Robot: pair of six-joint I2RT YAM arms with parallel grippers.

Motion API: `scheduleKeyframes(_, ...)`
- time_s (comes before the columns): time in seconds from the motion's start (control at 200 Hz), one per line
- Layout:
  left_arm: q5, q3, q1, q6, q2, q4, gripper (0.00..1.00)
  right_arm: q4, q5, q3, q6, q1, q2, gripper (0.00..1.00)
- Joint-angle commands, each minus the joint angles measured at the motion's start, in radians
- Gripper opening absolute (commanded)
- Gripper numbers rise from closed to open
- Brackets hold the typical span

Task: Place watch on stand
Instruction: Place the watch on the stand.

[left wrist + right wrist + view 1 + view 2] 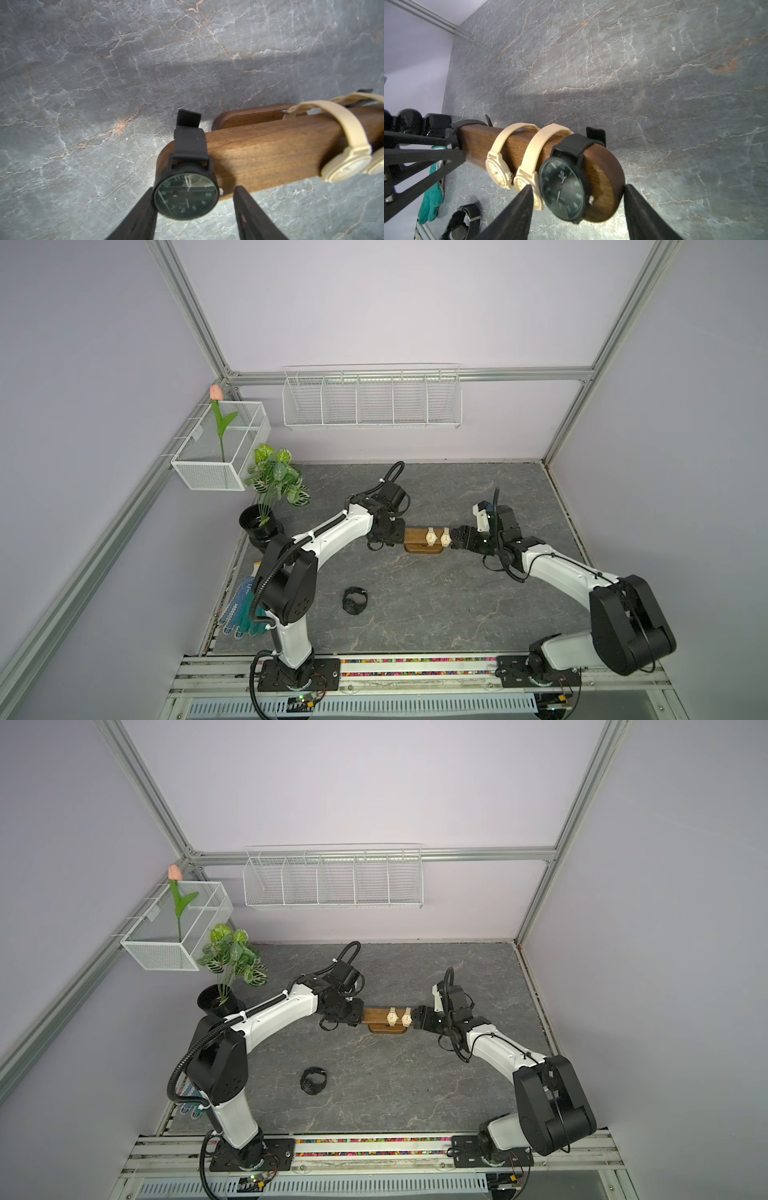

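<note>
The stand [415, 536] sits in the middle of the table [415, 614], its dark wooden bar running left to right, with an arm at each end. The left gripper [194, 189] is at the bar's left end with its jaws spread. One finger lies against the case of a black watch [186, 195]; the other stands clear of it, with table showing between. That watch hangs on the very end of the bar, its strap looped over the wood. A beige watch [431, 536] and a second beige watch [445, 537] sit side by side farther right on the bar, dials up in both top views. At the right end a second black watch [562, 187] is strapped on, just beside them. The right gripper [579, 185] straddles that end with a finger close on each side; I cannot tell whether they press on wood or watch. A third black watch [355, 601] lies loose on the table nearer the robot, well apart from the stand. Gloves [241, 610] lie at the table's left edge.
</note>
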Motion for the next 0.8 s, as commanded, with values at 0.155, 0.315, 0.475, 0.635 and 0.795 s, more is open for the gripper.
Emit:
scheduleKeyframes(0.155, 0.040, -0.009, -0.025, -0.002, -0.050, 0.064, 0.58, 0.013, -0.072, 0.021, -0.006, 0.026, -0.015, 0.70)
scheduleKeyframes(0.315, 0.024, -0.003, -0.024, -0.006, -0.037, 0.058, 0.57, 0.013, -0.072, 0.020, -0.006, 0.026, -0.016, 0.70)
scheduleKeyframes(0.475, 0.020, -0.005, -0.024, -0.001, -0.025, 0.051, 0.63, 0.013, -0.069, 0.020, -0.008, 0.026, -0.015, 0.70)
scheduleKeyframes(0.635, 0.000, -0.004, -0.024, 0.001, -0.014, 0.037, 0.68, 0.013, -0.069, 0.022, -0.008, 0.027, -0.015, 0.70)
scheduleKeyframes(0.795, -0.038, -0.007, -0.024, -0.001, -0.013, 0.029, 0.78, 0.010, -0.067, 0.021, -0.009, 0.026, -0.014, 0.70)
